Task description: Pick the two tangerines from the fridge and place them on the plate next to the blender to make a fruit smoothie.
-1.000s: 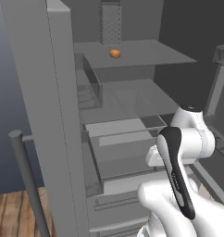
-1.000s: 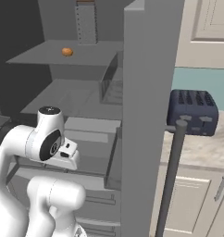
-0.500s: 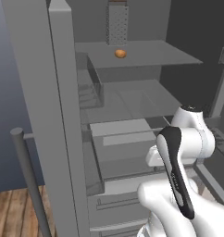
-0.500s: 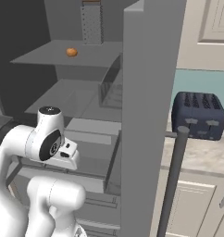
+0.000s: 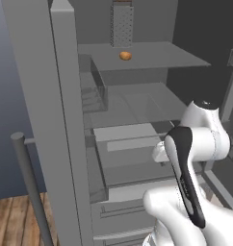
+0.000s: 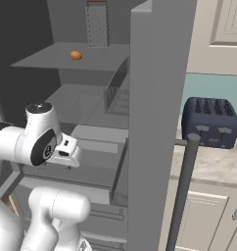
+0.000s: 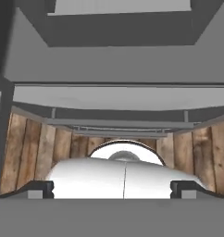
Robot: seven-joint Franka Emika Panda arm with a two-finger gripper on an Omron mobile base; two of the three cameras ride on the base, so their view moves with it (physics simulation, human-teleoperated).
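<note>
Grey all over, the fridge (image 5: 65, 120) stands open before me, its shelves and drawers bare to my cameras, its bar handle (image 6: 181, 191) at four o'clock in the right base view. On the counter (image 6: 213, 166) beyond that handle sits a dark blue toaster (image 6: 209, 122). Up at twelve o'clock a perforated metal grater (image 5: 122, 25) stands on the top shelf (image 5: 157, 55), and just in front of it lies one tangerine (image 5: 125, 56). My hand (image 7: 113, 189) points down at the wooden floor (image 7: 35, 148), fingers (image 7: 40, 189) spread wide, holding nothing.
</note>
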